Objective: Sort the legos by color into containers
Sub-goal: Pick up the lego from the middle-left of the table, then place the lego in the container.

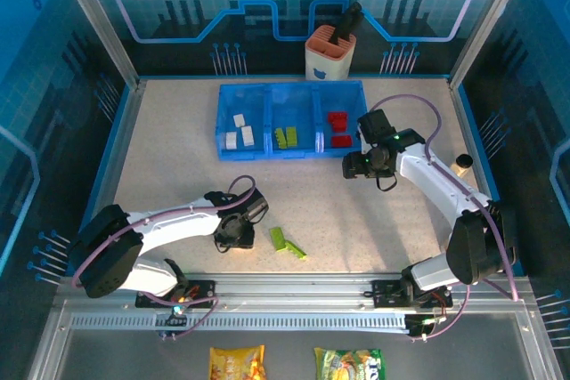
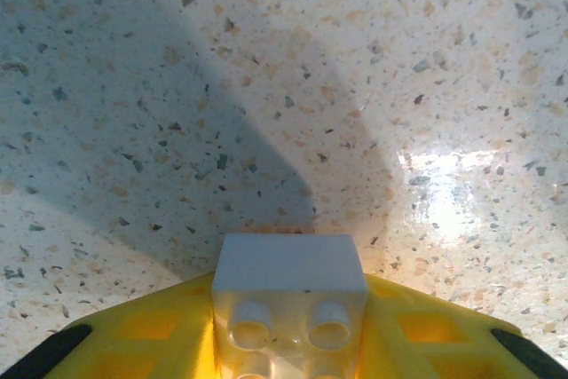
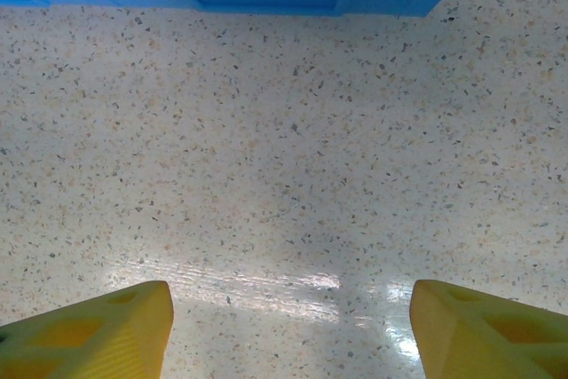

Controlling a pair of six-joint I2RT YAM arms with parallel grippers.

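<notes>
Gripping a white lego (image 2: 288, 271) between its yellow fingers (image 2: 133, 335), the left pincer (image 2: 290, 348) was closed tight on the brick low over the table (image 1: 178, 166), near the front edge and well apart from the tray (image 1: 267, 156). Whether the brick had left the surface could not be told. The hold looked to sit at the finger ends, so the likeliest trouble was the brick twisting or slipping out on the carry, or catching the tray's near wall if brought in too low. Two loose green legos (image 1: 287, 243) lay just beside that pincer and could be knocked by a careless swing. A release over the wrong section would spoil the sort. The right pincer (image 3: 288, 335) stood wide and held nothing, hovering above bare table near the tray's right front corner, where it might crowd any reach across. In the tray, the left compartment (image 1: 233, 104) held the white bricks (image 1: 239, 131), the middle compartment (image 1: 289, 106) the green bricks (image 1: 286, 136), and the right compartment (image 1: 349, 100) the red bricks (image 1: 338, 128)
</notes>
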